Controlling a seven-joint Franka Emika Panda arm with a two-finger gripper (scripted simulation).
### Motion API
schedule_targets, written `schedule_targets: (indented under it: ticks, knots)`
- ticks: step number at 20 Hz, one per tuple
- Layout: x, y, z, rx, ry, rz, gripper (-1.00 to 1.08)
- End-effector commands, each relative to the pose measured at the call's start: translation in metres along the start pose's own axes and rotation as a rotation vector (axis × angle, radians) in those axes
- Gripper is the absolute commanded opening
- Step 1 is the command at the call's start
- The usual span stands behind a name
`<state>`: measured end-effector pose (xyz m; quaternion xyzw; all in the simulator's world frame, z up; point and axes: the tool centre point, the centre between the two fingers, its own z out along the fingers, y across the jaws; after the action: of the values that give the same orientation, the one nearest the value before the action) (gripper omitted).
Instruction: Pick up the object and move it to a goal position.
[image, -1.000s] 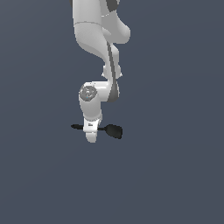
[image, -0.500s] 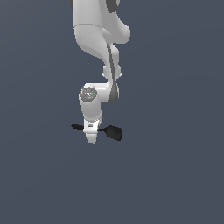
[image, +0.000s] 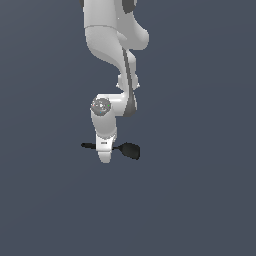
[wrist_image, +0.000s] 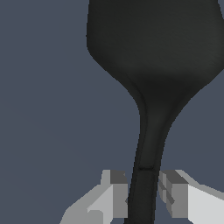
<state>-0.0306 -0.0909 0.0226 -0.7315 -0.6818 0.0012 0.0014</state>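
The black spatula (image: 130, 150) lies level, its blade toward the exterior view's right and its thin handle tip (image: 87, 145) sticking out on the left. My gripper (image: 104, 156) points straight down over the middle of the handle and hides that part. In the wrist view the spatula (wrist_image: 153, 61) fills the picture, and its handle runs between my two fingertips (wrist_image: 119, 196). The gripper (wrist_image: 144, 197) has both pads against the handle's sides, shut on it. I cannot tell whether the spatula rests on the floor or is just off it.
The white arm (image: 112, 45) rises in bends above the gripper. A plain dark grey floor (image: 200, 200) surrounds the spatula, and no other object shows.
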Motion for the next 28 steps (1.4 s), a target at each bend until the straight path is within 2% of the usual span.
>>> schedule_targets:
  ticks: [1,10,28]
  knots:
    - [0.003,0.002,-0.009,-0.003,0.0,0.0,-1.0]
    - [0.026,0.007,-0.071,-0.002,-0.001,-0.002,-1.0]
    - [0.097,0.028,-0.268,-0.003,0.001,-0.004,-1.0]
